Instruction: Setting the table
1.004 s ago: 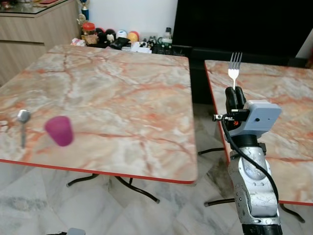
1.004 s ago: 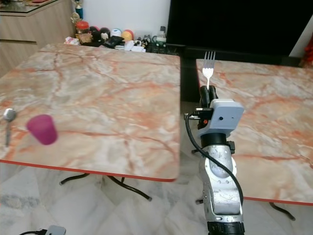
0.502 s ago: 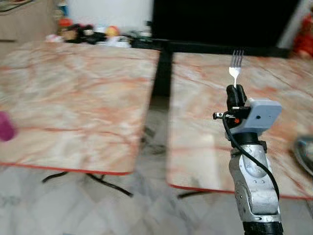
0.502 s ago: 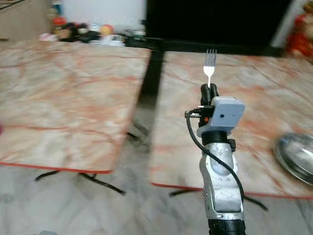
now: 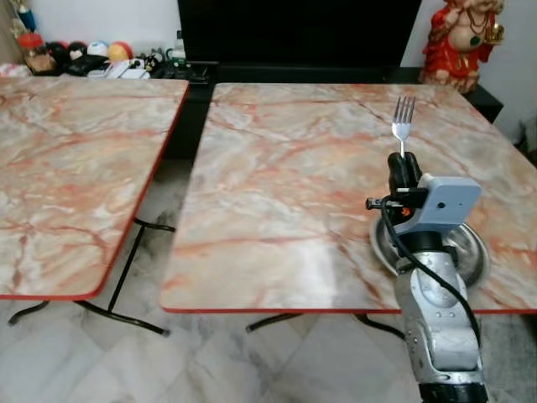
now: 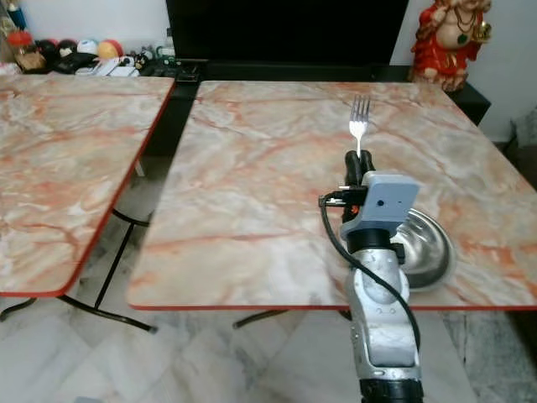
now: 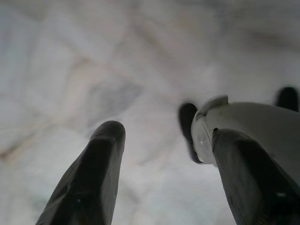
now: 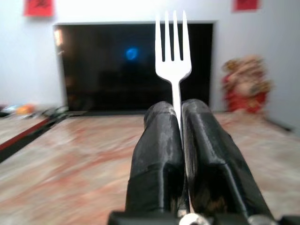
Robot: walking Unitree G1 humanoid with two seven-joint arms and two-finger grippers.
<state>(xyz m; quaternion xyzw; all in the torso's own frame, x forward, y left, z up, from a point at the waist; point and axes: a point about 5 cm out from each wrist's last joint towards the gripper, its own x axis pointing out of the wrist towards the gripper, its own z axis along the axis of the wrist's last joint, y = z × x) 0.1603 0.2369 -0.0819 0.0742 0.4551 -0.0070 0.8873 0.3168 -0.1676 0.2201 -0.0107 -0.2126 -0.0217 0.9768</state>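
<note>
Fork (image 5: 404,117): silver, four tines, held nearly level with tines forward and tilted a little up, handle clamped low between the fingers; it stands above the near right part of the right-hand table, well beyond the bowl's far rim as the head views show it.
Right gripper (image 5: 403,166): raised in front of the robot, both black fingers closed tight on the fork's handle; the wrist view looks straight along them to the tines.
Bowl (image 6: 424,243): shallow metal dish, empty as far as can be seen, resting on the right-hand table near its front edge, partly hidden behind the right arm.
Right-hand table (image 5: 285,185): marble-patterned top with red edging; the bowl is the one item visible on it.
Left-hand table (image 5: 67,168): same pattern, well apart across a gap of floor; no tableware shows on the part in view.
Left gripper (image 7: 164,154): hangs idle, pointing at the pale marble floor, fingers spread wide with nothing between them.
Surroundings: dark television (image 5: 294,34) behind the tables, red and gold figurine (image 5: 457,38) at the far right, small clutter (image 5: 75,54) on the low shelf at far left.
Progress: judged early to middle. Bowl already placed; fork in hand but not yet laid.
Remaining: lower the fork flat onto the table just beside the bowl and release; other pieces, if any, cannot be judged.
</note>
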